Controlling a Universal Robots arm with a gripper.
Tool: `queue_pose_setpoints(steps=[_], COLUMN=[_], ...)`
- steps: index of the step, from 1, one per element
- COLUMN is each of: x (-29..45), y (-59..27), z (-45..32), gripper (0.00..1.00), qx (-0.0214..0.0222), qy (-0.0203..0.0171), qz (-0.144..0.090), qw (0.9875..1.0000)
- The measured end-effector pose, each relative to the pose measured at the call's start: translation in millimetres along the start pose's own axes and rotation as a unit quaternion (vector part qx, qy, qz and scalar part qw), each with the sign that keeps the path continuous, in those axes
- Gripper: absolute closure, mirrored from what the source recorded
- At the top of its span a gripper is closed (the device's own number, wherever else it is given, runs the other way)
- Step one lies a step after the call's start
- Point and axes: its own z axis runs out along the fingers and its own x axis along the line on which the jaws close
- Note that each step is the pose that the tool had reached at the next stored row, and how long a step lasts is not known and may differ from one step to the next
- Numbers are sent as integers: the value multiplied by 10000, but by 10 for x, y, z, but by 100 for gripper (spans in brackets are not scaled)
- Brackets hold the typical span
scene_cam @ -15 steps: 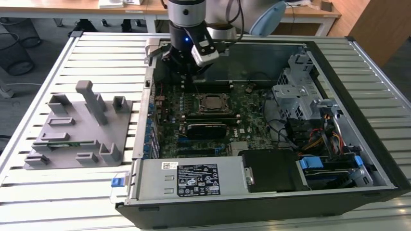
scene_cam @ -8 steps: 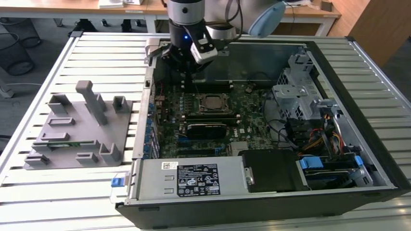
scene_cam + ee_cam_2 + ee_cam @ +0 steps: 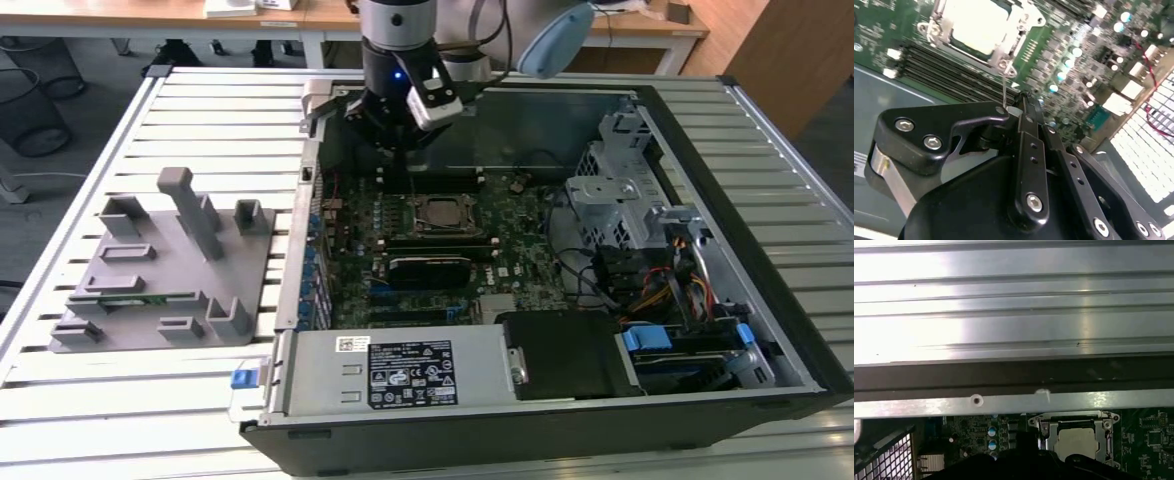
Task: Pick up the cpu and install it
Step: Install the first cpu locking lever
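Cpu [image 3: 442, 213] sits seated in the socket frame [image 3: 442, 232] on the motherboard [image 3: 514, 255], just beyond and below my hand [image 3: 1021, 107], whose fingers [image 3: 1029, 145] are closed on nothing. I judge it light, rigid, fragile underneath: grip only by opposite edges.

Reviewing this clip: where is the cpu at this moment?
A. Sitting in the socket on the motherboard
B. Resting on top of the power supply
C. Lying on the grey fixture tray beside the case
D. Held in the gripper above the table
A: the cpu sits inside the socket frame on the motherboard, its pale top showing in both wrist views, with the gripper off to one side of it.
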Motion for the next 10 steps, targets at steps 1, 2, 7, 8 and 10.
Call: queue_pose_setpoints(steps=[1,2,7,8,10], x=[-32,-66,-281,-295,-295], y=[2,4,18,18,13], z=[0,1,9,11,11], gripper=[89,89,89,89,89], qx=[0,1,4,5,4], qy=[9,18,77,80,81], qz=[0,0,-2,-2,-2], qw=[10000,10000,10000,10000,10000])
